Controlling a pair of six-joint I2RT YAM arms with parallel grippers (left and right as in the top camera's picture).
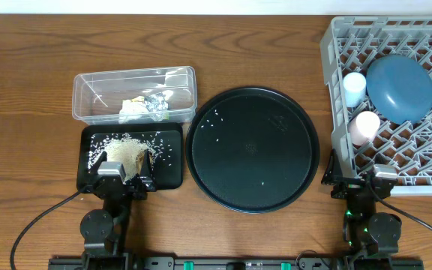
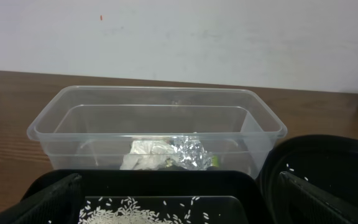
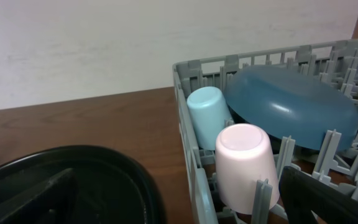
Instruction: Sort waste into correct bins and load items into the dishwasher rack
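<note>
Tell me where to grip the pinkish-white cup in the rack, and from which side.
Grip the pinkish-white cup across its round wall just below the closed base, coming from above: it sits base-up in the rack, so its rim is down among the pegs, out of reach.

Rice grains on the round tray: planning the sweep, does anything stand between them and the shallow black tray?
Only the rim of the round tray; most rice grains lie on its side nearest the shallow black tray.
</note>
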